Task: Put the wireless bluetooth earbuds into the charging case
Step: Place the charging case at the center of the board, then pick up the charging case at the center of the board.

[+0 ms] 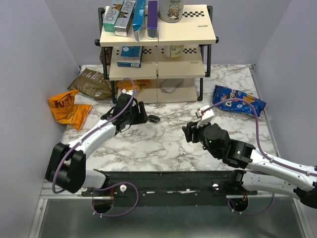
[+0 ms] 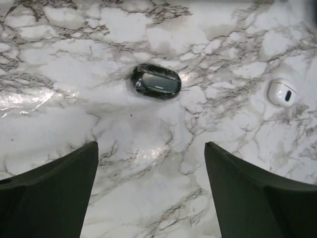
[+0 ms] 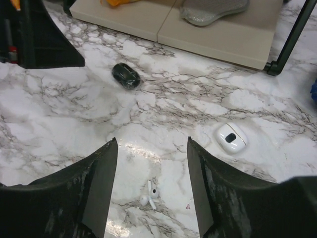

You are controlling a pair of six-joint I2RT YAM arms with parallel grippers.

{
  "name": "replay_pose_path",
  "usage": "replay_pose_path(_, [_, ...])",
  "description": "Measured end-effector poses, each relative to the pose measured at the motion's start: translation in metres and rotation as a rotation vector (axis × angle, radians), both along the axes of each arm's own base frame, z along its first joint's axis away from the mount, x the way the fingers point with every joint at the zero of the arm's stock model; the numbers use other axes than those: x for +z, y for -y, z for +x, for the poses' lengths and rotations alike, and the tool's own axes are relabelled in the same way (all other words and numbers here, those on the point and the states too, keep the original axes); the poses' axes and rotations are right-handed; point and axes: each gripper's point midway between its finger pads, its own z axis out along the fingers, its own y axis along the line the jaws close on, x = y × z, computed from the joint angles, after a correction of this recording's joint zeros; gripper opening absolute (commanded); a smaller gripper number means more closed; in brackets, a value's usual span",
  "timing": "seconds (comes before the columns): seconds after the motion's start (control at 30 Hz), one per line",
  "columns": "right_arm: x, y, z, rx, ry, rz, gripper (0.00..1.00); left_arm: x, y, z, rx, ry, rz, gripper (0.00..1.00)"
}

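Observation:
The charging case (image 1: 154,118) is a glossy black oval lying shut on the marble table, in front of the shelf rack. It shows in the left wrist view (image 2: 156,81) and the right wrist view (image 3: 125,75). The tiny black earbuds are not in view. My left gripper (image 1: 142,117) (image 2: 151,145) is open and empty, just left of the case and short of it. My right gripper (image 1: 190,132) (image 3: 152,140) is open and empty, further right, well above the table and apart from the case.
Two small white stemmed buds (image 3: 150,196) lie between my right fingers. A white rounded pod (image 3: 231,138) (image 2: 282,92) lies right of them. The shelf rack (image 1: 158,59) stands behind. An orange bag (image 1: 67,106), a brown bag (image 1: 91,83) and a blue bag (image 1: 238,100) lie at the sides.

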Motion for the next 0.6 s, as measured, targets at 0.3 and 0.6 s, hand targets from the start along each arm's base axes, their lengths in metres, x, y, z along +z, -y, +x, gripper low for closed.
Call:
replay_pose_path(0.3, [-0.020,-0.004,0.005,-0.048,-0.057,-0.009,0.85,0.001,-0.006,-0.027,0.206,0.025,-0.175,0.99])
replay_pose_path(0.6, [-0.006,0.003,0.007,-0.109,-0.073,0.041,0.88,0.021,0.022,-0.041,0.107,0.065,-0.399,0.99])
